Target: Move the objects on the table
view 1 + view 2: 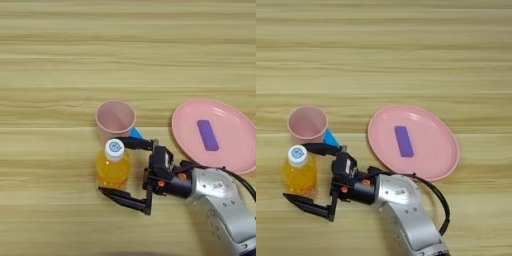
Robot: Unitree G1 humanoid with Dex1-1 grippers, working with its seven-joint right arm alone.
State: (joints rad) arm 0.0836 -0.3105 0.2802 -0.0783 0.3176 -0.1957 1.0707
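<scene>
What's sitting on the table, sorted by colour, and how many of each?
Pink: 2, the cup and the plate
Orange: 1, the drink bottle
Purple: 1, the flat block lying on the plate
Blue: 1, a small thing mostly hidden behind the cup
Total: 5

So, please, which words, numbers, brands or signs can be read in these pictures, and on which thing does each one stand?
No text can be read.
White cap of the small orange-drink bottle: a round blue mark, too blurred to read.
Silver forearm: a small white label, its print too small to read.
Flat purple rectangular block, wide round pink plate, pink cup: no markings visible.
</scene>
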